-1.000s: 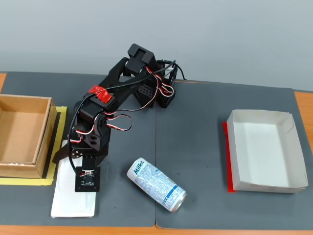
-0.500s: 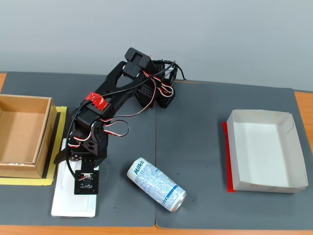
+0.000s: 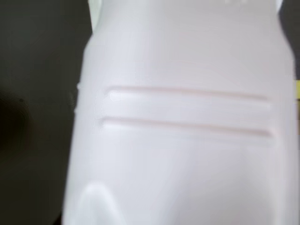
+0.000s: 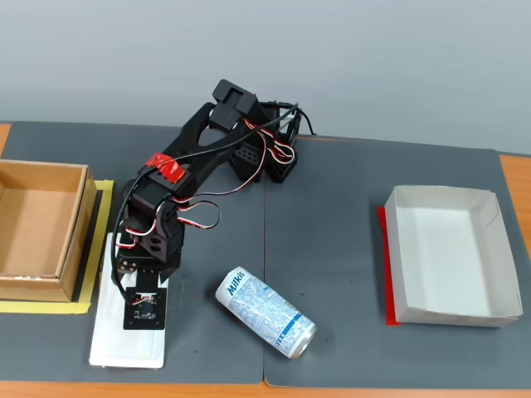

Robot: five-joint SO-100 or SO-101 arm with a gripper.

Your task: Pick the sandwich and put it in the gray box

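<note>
We are reading "Milkis" on the blue-and-white printed can (image 4: 265, 313), our arm bending low over the flat white plastic sandwich packet (image 4: 124, 342), pincer (image 4: 133, 269) grip unclear.

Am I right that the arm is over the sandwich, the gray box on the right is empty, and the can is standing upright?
Not quite: in the fixed view the can lies on its side on the mat. The rest holds: the arm is over the sandwich, and the gray box on the right is empty.
</note>
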